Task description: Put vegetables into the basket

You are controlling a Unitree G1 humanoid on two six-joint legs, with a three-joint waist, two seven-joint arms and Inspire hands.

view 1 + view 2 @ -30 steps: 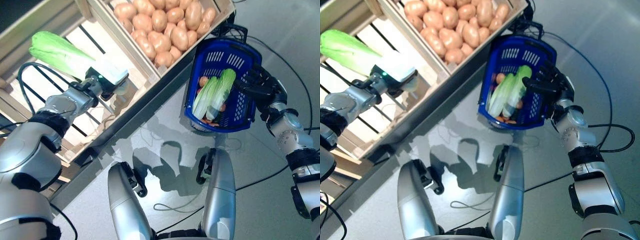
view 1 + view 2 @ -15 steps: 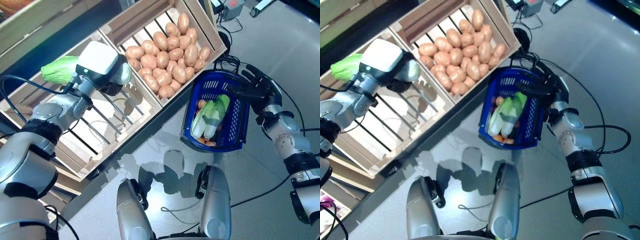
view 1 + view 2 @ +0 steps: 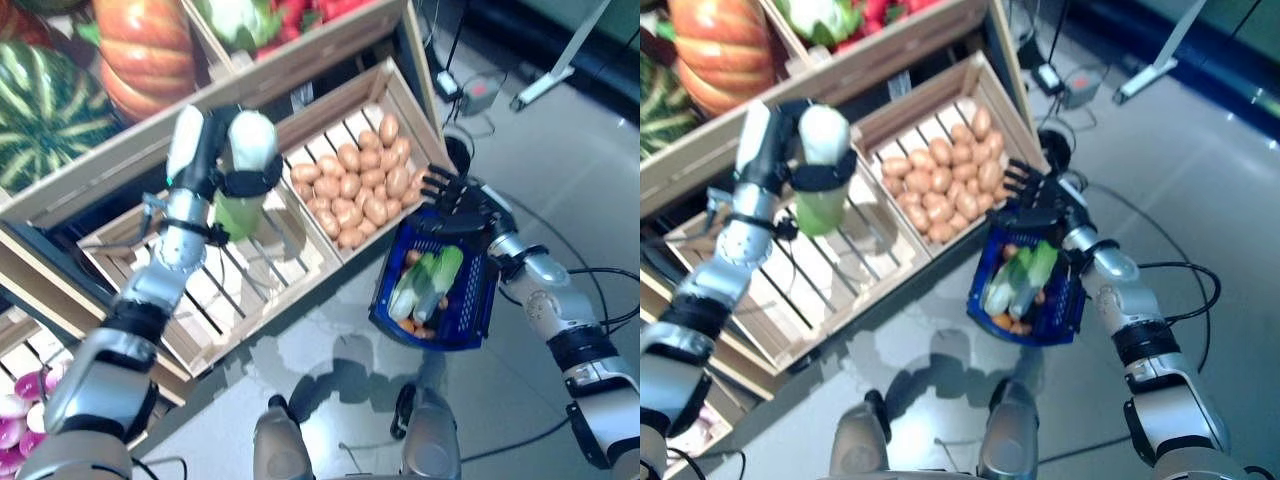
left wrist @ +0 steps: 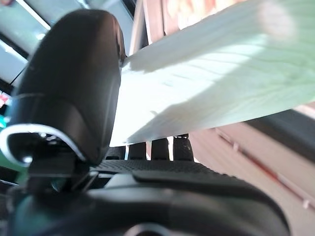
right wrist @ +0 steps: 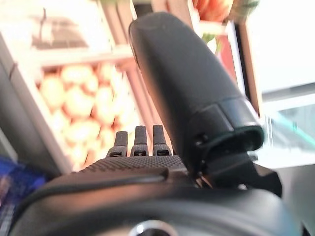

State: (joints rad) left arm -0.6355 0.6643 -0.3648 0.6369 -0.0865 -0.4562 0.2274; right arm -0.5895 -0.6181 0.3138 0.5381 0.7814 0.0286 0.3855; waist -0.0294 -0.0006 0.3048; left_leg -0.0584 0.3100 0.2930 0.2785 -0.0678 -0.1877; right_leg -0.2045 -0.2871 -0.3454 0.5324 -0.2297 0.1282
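Note:
My left hand (image 3: pixel 243 172) is shut on a pale green Chinese cabbage (image 3: pixel 234 214) and holds it in the air above a slatted wooden crate (image 3: pixel 235 290) of the stand. In the left wrist view the cabbage (image 4: pixel 206 83) lies between the thumb (image 4: pixel 74 83) and the fingers (image 4: pixel 158 147). The blue basket (image 3: pixel 479 300) stands on the floor to the right of the stand. Green cabbages (image 3: pixel 428 283) and small orange round vegetables (image 3: pixel 410 325) lie in it. My right hand (image 3: pixel 462 196) is open at the basket's far rim, fingers (image 5: pixel 138 140) straight.
The wooden stand runs across the left and top, with a crate (image 3: pixel 405 105) right beside the basket and my right hand. Grey floor (image 3: pixel 560 150) lies to the right of the basket. A small grey box (image 3: pixel 483 95) and cables lie on the floor behind it.
The camera has swung up, so the whole scene has shifted. My left hand has carried the cabbage upward. My right hand has risen and moved toward the crate beside the basket.

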